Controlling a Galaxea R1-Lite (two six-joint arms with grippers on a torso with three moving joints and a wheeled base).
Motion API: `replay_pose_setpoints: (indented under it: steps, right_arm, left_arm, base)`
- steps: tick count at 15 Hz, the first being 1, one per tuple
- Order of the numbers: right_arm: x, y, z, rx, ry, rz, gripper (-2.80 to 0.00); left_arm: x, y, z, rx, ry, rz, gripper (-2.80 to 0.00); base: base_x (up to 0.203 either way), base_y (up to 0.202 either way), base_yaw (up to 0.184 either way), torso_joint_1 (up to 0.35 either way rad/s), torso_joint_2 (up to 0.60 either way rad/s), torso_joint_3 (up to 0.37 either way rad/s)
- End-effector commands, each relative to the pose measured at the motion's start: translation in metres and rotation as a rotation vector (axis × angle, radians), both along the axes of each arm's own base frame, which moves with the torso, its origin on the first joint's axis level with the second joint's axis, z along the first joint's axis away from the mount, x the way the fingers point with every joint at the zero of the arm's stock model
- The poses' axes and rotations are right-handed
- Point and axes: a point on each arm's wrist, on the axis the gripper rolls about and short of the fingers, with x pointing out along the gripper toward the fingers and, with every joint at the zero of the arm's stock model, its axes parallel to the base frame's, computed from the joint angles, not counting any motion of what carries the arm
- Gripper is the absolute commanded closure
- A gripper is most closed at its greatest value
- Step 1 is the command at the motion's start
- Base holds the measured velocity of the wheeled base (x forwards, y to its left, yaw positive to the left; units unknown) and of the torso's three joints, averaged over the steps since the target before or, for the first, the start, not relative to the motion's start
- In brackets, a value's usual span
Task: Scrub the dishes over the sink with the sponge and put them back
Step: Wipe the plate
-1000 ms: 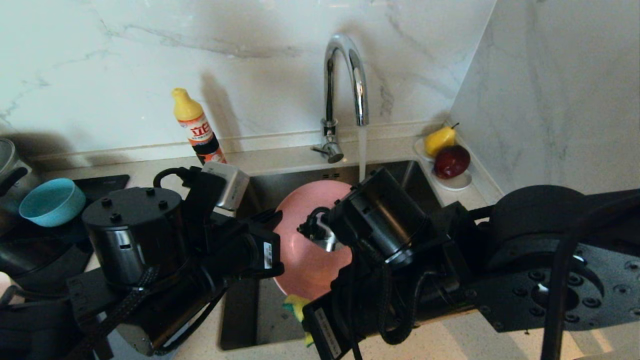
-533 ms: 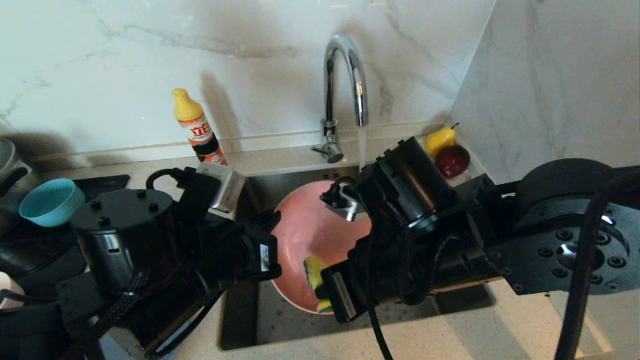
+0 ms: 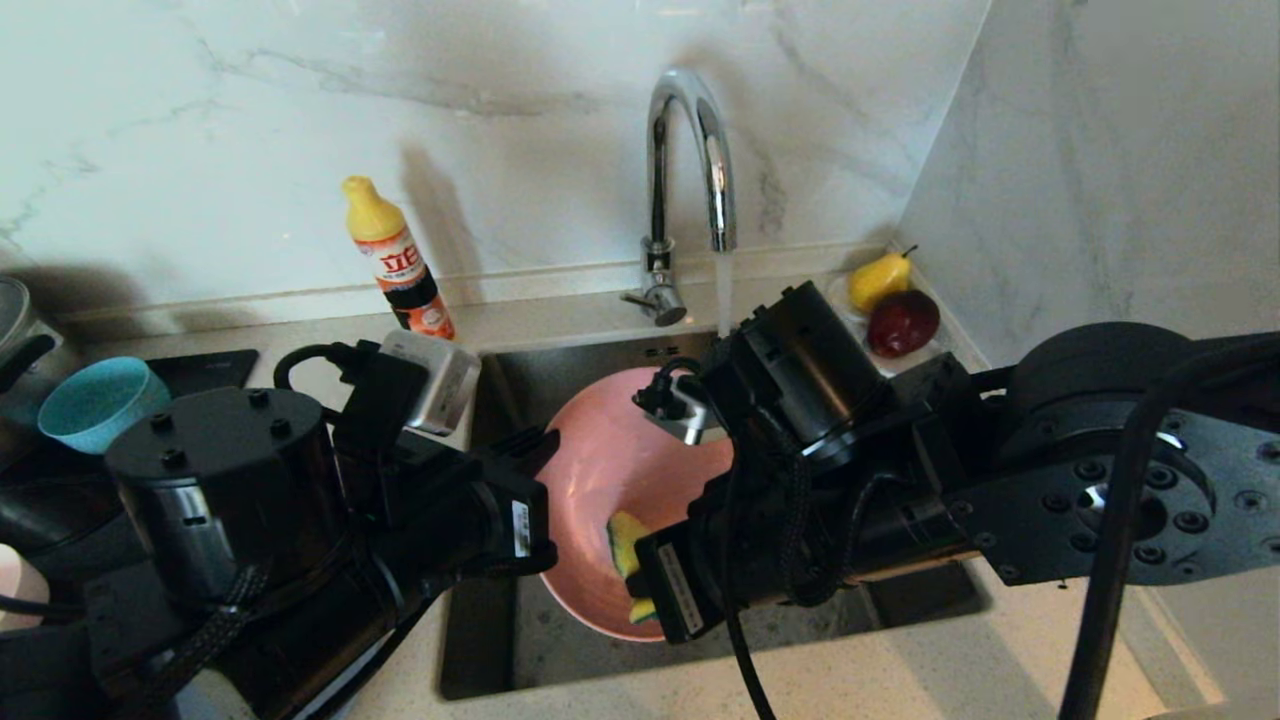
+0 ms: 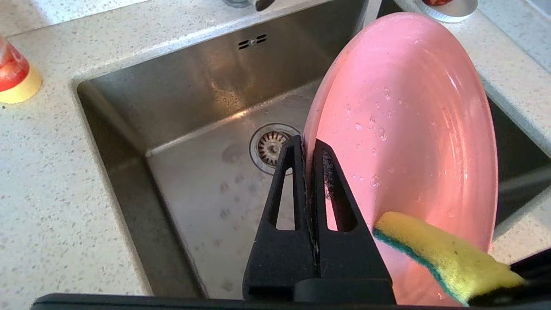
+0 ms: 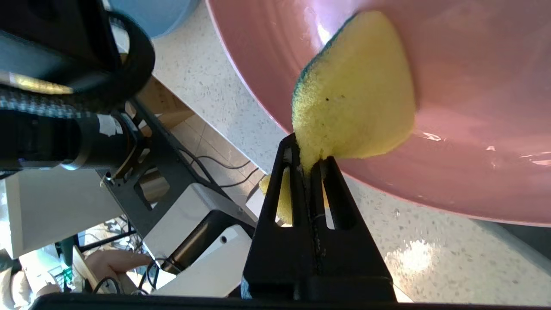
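Observation:
The salmon-pink plate (image 3: 600, 470) stands tilted on edge over the steel sink (image 3: 500, 640), its wet face (image 4: 409, 129) turned toward the right arm. My left gripper (image 4: 306, 146) is shut on the plate's rim, one finger on each side. My right gripper (image 5: 308, 161) is shut on the yellow sponge (image 5: 357, 99) with the green scouring side. The sponge (image 3: 622, 535) lies against the lower part of the plate's face. A teal bowl (image 3: 95, 400) sits on the counter at far left. Water runs from the curved chrome tap (image 3: 690, 150) behind the plate.
An orange-and-yellow detergent bottle (image 3: 395, 255) stands by the back wall, left of the tap. A white saucer (image 3: 905, 365) with a pear and a dark red fruit sits in the right corner. A steel pot (image 3: 15, 320) and a black hob (image 3: 210, 365) are at left.
The right arm moved a little toward the back right, carrying the sponge from under the plate's lower edge onto its face. The left arm with the plate drifted slightly left.

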Motion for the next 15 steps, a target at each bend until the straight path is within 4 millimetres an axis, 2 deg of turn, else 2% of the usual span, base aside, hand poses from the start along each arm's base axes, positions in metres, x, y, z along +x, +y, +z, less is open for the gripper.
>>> replay_pose_setpoints:
  steps: [1, 6, 15]
  right_arm:
    - [0.004, 0.003, -0.004, -0.007, 0.006, -0.003, 0.0]
    - [0.021, -0.004, -0.003, 0.024, -0.025, -0.052, 0.0]
    - [0.029, -0.015, 0.002, 0.016, -0.062, -0.086, 0.0]
  left_arm:
    - [-0.001, 0.001, 0.0, -0.001, -0.003, 0.002, 0.0]
    - [-0.001, 0.001, -0.001, 0.0, -0.002, 0.0, 0.0]
    - [-0.005, 0.004, -0.001, -0.002, -0.001, -0.009, 0.0]
  base:
    - [0.0, 0.0, 0.0, 0.0, 0.0, 0.0]
    - [0.0, 0.0, 0.0, 0.0, 0.0, 0.0]
    - [0.0, 0.0, 0.0, 0.0, 0.0, 0.0]
